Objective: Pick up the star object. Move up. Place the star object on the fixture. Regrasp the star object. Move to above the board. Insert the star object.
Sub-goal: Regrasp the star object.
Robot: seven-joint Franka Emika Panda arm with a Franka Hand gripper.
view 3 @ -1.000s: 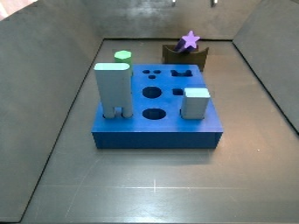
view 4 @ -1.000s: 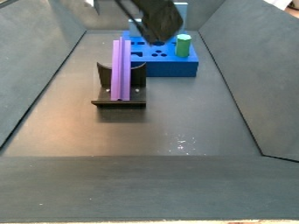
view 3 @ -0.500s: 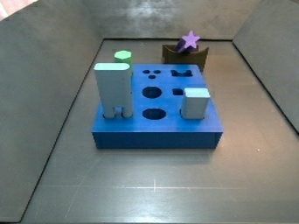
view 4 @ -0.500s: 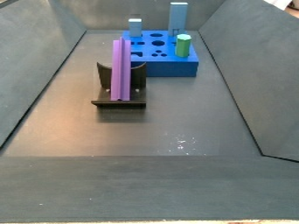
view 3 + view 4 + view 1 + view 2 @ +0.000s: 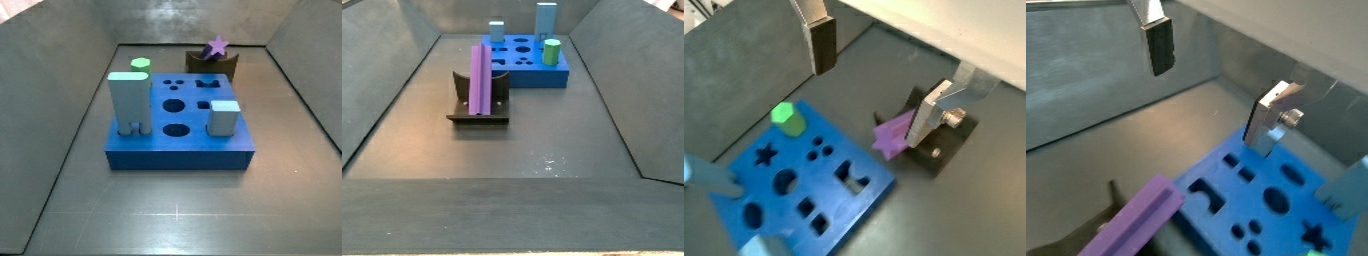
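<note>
While the gripper (image 5: 875, 85) shows only in the wrist views, well above the floor, you can count the pieces in both side views: one board (image 5: 181, 145), one fixture (image 5: 478, 110), one star object (image 5: 480, 78), one green hexagonal peg (image 5: 139, 65), one tall pale block (image 5: 128, 100) and one grey cube (image 5: 223, 117).

The star object is a slender purple peg with ridged sides; in a side view its end (image 5: 217, 46) reads as a purple star near the upper middle of the frame. It leans at a slant in the fixture, left of centre in a side view, just in front of the board's near edge.

You see the two silver fingers (image 5: 1156, 40) spread wide apart with nothing between the pads. In a wrist view the star object (image 5: 893, 134) sits far below, beside one finger plate (image 5: 933, 115) in the frame but not touching it. In a wrist view it (image 5: 1146, 217) lies at the lower left, well clear of both fingers, next to the board (image 5: 1267, 195).
</note>
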